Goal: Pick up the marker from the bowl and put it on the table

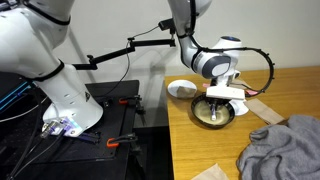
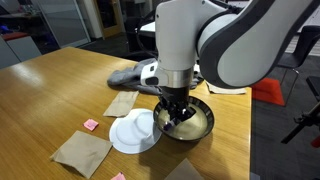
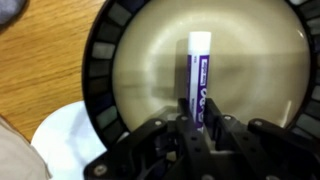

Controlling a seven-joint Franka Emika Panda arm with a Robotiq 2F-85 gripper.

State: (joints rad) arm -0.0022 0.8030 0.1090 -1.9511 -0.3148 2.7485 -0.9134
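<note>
Grasp step in hand. The end effector (image 3: 200, 122) is seen down inside the bowl (image 3: 98, 60), fingers set narrowly astride the marker (image 3: 200, 70), which lies on the bowl floor. Firm contact cannot be told. Next move: closure is to be confirmed, then the marker lifted over the rim to bare tabletop (image 3: 45, 60).

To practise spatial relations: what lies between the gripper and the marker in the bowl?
Nothing. In the wrist view the gripper straddles the lower end of the marker inside the bowl; no other object intervenes. Whether they touch is unclear.
</note>
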